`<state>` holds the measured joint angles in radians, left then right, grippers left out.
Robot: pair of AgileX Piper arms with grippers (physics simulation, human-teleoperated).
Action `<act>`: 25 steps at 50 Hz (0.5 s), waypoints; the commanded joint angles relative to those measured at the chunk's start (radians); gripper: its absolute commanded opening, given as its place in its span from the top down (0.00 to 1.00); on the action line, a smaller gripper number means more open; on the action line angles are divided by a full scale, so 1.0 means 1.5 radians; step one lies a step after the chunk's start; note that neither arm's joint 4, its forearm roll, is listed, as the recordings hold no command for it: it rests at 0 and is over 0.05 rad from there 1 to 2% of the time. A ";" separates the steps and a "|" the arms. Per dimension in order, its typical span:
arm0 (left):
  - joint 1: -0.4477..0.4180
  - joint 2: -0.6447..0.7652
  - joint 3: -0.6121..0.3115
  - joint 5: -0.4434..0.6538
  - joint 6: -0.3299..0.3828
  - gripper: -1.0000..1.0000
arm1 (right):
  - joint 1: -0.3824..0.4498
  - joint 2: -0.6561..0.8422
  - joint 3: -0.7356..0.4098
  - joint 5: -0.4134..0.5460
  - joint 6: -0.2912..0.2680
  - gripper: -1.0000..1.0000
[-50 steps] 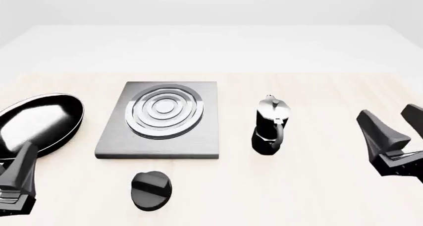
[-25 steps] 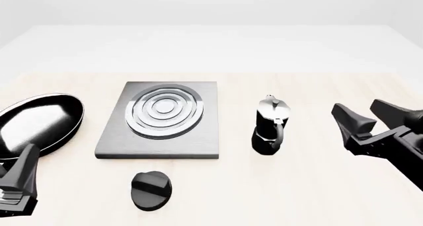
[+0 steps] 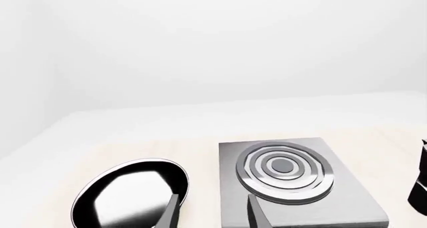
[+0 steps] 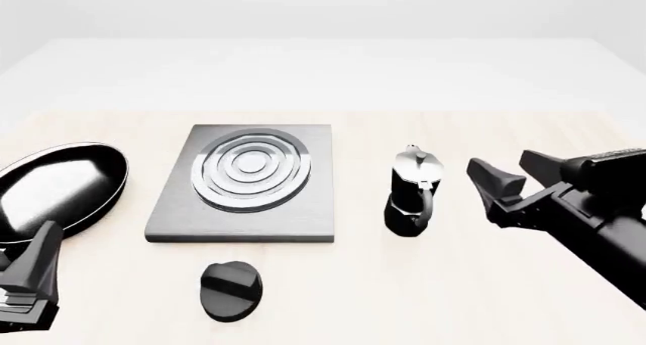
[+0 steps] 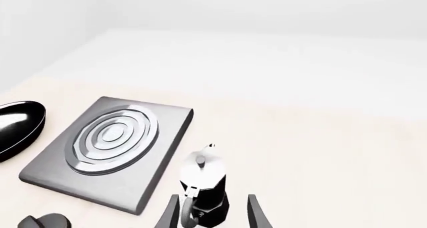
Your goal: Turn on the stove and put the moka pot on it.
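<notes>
1. Two grippers in play, unequally placed: right gripper (image 4: 513, 175) just beside the moka pot (image 4: 412, 191), at the pot's 3 o'clock on the table (image 4: 404, 299) in the front view, fingers spread with nothing between them, not yet touching.
2. Seen along the right wrist camera: pot (image 5: 203, 188) standing between the lines of the two fingertips (image 5: 171, 213), lined up ahead of the open jaws, so a straight push toward 9 o'clock judged enough to bracket it.
3. Pot upright, long axis vertical, silver lid up, black handle turned toward the near edge at about 6 o'clock; a sideways pinch around the waisted body looks the likely grasp, though the handle may get in the way.
4. Stove (image 4: 250, 180) at the pot's 9 o'clock, well apart from it, rings bare; carry would run right to left across the table.
5. Knob (image 4: 231, 289) near the stove's front edge, at about 6 o'clock from the slab, untouched by either arm.
6. Left gripper (image 4: 26, 281) low at 8 o'clock in the front view, fingers apart in its wrist view (image 3: 212, 215), empty; nearer to the knob than the right one, hence the better candidate for turning it.
7. Frying pan (image 4: 56, 188) at the stove's 9 o'clock, no part of the job.
</notes>
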<state>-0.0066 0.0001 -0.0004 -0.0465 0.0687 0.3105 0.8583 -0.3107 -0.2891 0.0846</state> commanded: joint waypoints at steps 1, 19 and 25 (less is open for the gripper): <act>0.000 0.000 0.000 0.001 -0.002 0.00 | 0.019 0.080 -0.009 -0.047 0.006 0.00; 0.003 0.000 0.000 0.002 -0.005 0.00 | 0.033 0.209 0.002 -0.139 0.022 0.00; 0.003 0.000 0.000 0.005 -0.003 0.00 | 0.034 0.251 0.002 -0.172 0.030 0.00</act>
<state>-0.0033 0.0001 -0.0002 -0.0436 0.0640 0.3536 1.1351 -0.3119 -0.4733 0.1158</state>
